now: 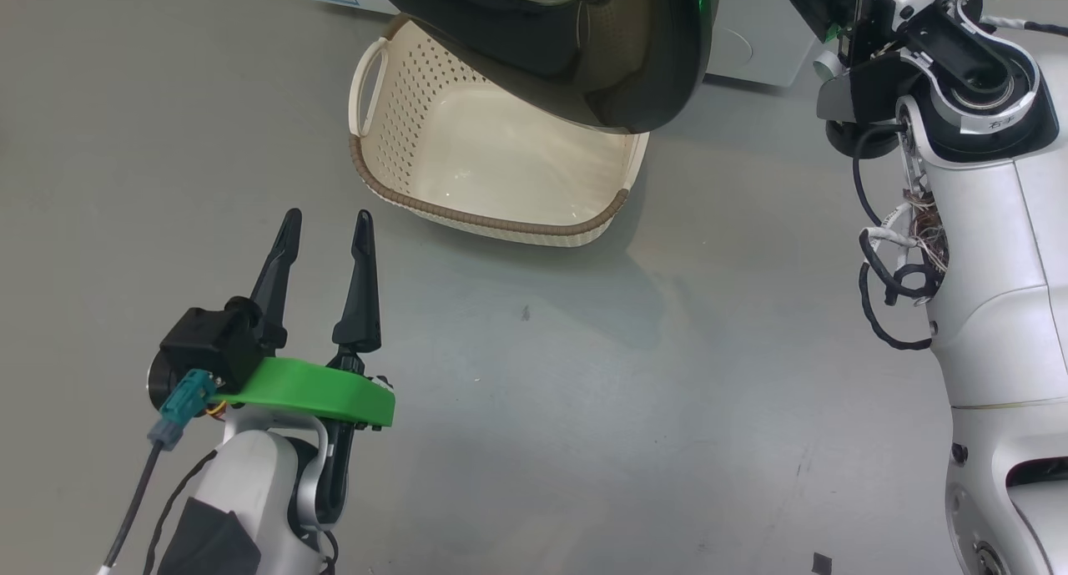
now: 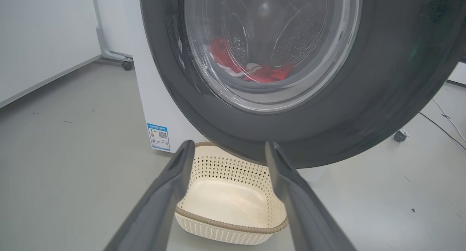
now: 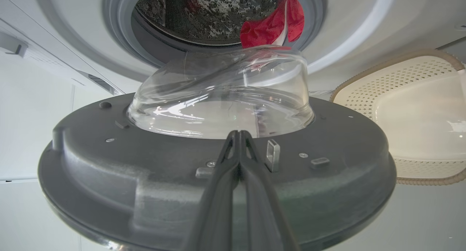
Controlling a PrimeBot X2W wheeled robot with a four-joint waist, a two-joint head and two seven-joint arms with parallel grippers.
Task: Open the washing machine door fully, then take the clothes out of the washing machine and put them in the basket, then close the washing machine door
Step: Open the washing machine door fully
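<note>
Head view: left gripper [image 1: 327, 216] low left, fingers apart, gripping nothing, hovering over bare floor [image 1: 584, 391]. Ahead and right of its tips sits the basket [image 1: 501, 220] on the floor; the door [image 1: 634, 66] overhangs the basket's far side. Left wrist view: door's black rim just beyond the tips, outer face toward them; clothes [image 2: 265, 73] show red through the glass, lying in the drum. Below the door the basket is framed between both fingers. Left of the tips is the white washer [image 2: 156, 105] front, blue label [image 2: 159, 136] low on it. Right wrist view: right gripper [image 3: 238, 134] fingers pressed together, holding nothing, tips at the door's grey inner face just short of the glass bowl [image 3: 218, 98], small latch loop [image 3: 273, 154] just right of them; contact cannot tell. Door swung part open, drum [image 3: 204, 14] mouth beyond the bowl, clothes inside, up and right of the tips. Basket far right of the fingers
</note>
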